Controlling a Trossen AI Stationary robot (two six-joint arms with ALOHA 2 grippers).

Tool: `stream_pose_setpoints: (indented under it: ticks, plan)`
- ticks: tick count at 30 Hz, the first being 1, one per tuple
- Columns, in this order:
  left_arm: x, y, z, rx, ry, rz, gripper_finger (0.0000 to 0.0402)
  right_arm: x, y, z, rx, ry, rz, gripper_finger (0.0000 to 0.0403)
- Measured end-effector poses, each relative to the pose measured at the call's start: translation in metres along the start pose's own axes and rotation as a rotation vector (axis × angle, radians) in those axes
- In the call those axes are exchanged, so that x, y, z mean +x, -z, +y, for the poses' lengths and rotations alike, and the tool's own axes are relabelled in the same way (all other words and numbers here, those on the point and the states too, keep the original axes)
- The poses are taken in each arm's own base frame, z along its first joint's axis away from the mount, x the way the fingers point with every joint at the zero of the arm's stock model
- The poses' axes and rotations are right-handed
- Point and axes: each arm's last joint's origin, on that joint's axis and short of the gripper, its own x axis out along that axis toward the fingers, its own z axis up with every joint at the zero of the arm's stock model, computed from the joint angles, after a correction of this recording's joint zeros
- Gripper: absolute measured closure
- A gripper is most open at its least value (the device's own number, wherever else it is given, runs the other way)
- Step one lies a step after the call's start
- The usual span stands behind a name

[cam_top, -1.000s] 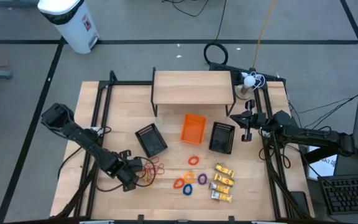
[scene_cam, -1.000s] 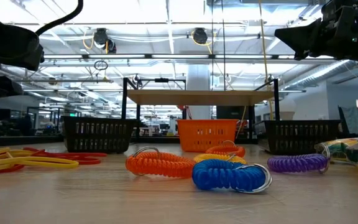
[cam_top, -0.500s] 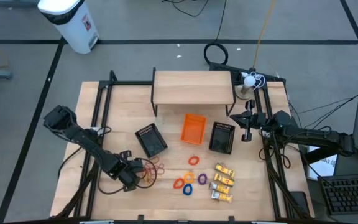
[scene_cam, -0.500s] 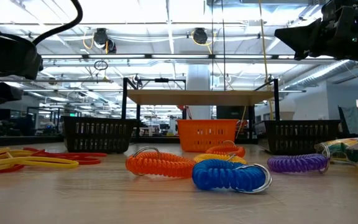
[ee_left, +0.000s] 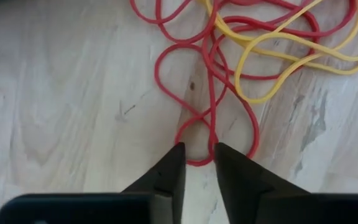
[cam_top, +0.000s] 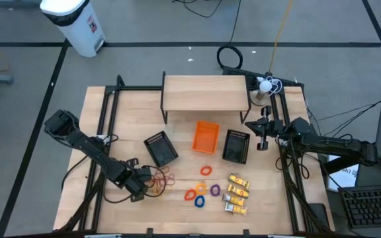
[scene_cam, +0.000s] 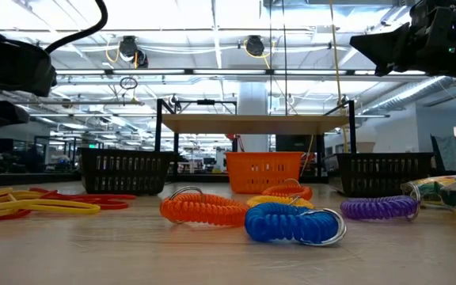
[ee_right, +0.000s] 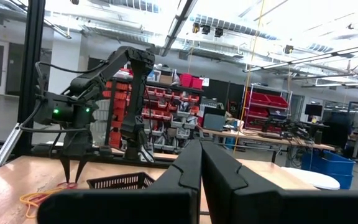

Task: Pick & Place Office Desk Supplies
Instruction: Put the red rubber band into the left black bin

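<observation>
From above, the left gripper (cam_top: pixel 139 188) sits low at the near-left part of the table (cam_top: pixel 177 211), its tip at the edge of the rubber bands (cam_top: pixel 163 179), which suggests it is lining up a pick from that tangle. The coil rings (cam_top: pixel 202 192) lie just right of the bands, with one orange ring (cam_top: pixel 206 170) a little farther back, and the yellow-and-white packets (cam_top: pixel 235 193) are further right. Behind them stand two black mesh bins (cam_top: pixel 161 148) flanking the orange plastic bin (cam_top: pixel 205 137), likely the drop places. The right gripper (cam_top: pixel 264 135) waits at the table's right edge, beside the right mesh bin, well apart from the supplies.

At table height, the yellow and red bands (scene_cam: pixel 38 203) lie flat at the left, the orange coil (scene_cam: pixel 204 209), blue coil (scene_cam: pixel 291 222) and purple coil (scene_cam: pixel 380 207) in a loose row.

The left wrist camera shows narrow fingers (ee_left: pixel 166 174), only a slim gap between them, with a loop of the red rubber band (ee_left: pixel 216 118) crossing just beyond the tips; nothing is gripped yet. The narrow opening suits pinching one thin strand.

The right wrist camera shows its fingers (ee_right: pixel 188 168) pressed together and empty, aimed across the table.
</observation>
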Motion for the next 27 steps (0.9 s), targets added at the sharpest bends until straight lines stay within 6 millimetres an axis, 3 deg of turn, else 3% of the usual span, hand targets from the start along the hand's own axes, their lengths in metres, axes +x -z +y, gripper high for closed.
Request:
stream_pose_setpoints:
  ticks: [5, 9, 21, 27]
  plan:
    - [0.0, -0.0023, -0.0043, 0.019, 0.055, -0.009, 0.0372, 0.0, 0.0, 0.0, 0.0, 0.0, 0.0, 0.0403]
    - [-0.0004, -0.0057, -0.0086, 0.044, 0.098, -0.045, 0.0375, 0.0, 0.0, 0.0, 0.0, 0.0, 0.0, 0.0403]
    - [0.0003, -0.0058, -0.0027, -0.079, 0.074, 0.003, 0.0249, 0.0, 0.0, 0.0, 0.0, 0.0, 0.0, 0.0403]
    - [0.0006, -0.0082, -0.0007, -0.148, 0.08, 0.015, 0.0236, 0.0, 0.0, 0.0, 0.0, 0.0, 0.0, 0.0403]
